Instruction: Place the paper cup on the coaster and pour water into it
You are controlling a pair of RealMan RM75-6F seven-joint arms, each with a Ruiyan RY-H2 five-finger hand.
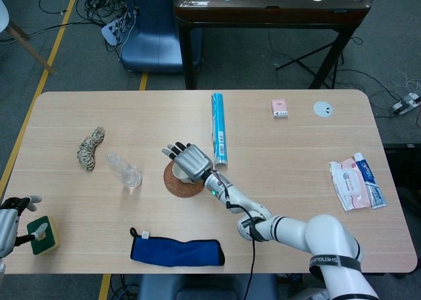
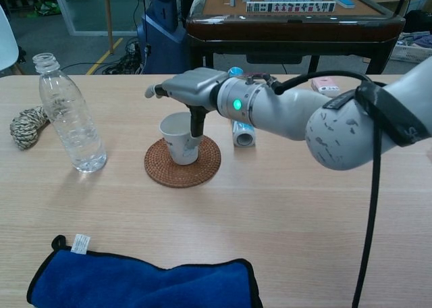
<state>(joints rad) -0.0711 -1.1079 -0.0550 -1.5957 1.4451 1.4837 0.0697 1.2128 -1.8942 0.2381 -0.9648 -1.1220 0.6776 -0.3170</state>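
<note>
On the wooden table (image 1: pixel 316 142) the first half of the job looks done. The right arm (image 2: pixel 317 119) reaches in from the near right, and its right hand (image 2: pixel 190 92) sits above the paper cup (image 2: pixel 177 138) with the fingers (image 1: pixel 173 149) spread out flat toward the left. A thumb hangs down beside the cup's right wall; whether it touches the wall I cannot tell, but nothing looks gripped. The cup stands upright on the woven coaster (image 2: pixel 202 169), a little left of its centre, mouth up and, as far as the chest view shows, dry inside.

What remains is the pouring. The water bottle (image 2: pixel 67 122) stands upright to the left of the coaster, well apart from it, cap off, with only a little water in the bottom. Neither hand has it. The left hand (image 1: pixel 8 214) is at the near left edge of the table, by a green block (image 1: pixel 43 234); how far it is open or closed cannot be made out from so small a view.

Also lying about: a blue cloth (image 2: pixel 135 281) at the near edge, a blue tube (image 1: pixel 219 137) just right of the coaster, and a coil of rope (image 1: pixel 91 147) at the far left.
</note>
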